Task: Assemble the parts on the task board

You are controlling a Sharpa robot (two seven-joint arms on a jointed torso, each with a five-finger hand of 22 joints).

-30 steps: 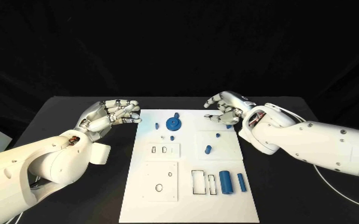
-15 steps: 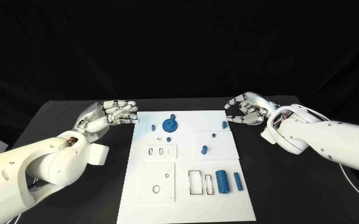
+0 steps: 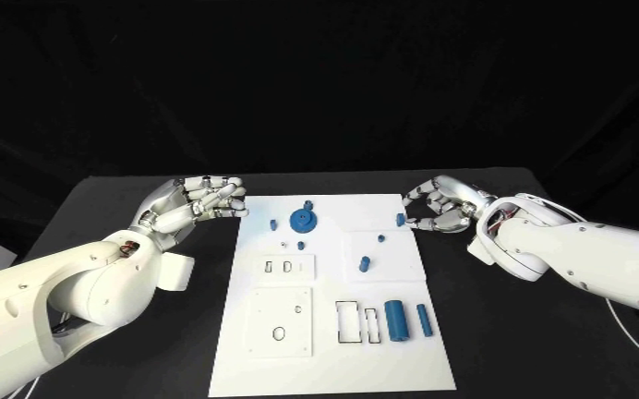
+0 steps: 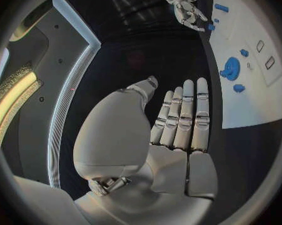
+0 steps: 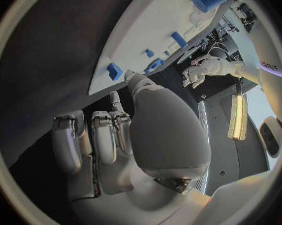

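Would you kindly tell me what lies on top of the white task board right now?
On the task board lie small blue parts: a round disc, a thick cylinder, a thin bar and several pegs. Neither hand covers any of it.

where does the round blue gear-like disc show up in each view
Head view: the round blue gear-like disc stands near the far end of the white task board, nearer the left hand.
Left wrist view: the disc lies beyond the fingertips.
Right wrist view: a blue piece at the board's edge is probably it.
Shared landmark: the white task board.
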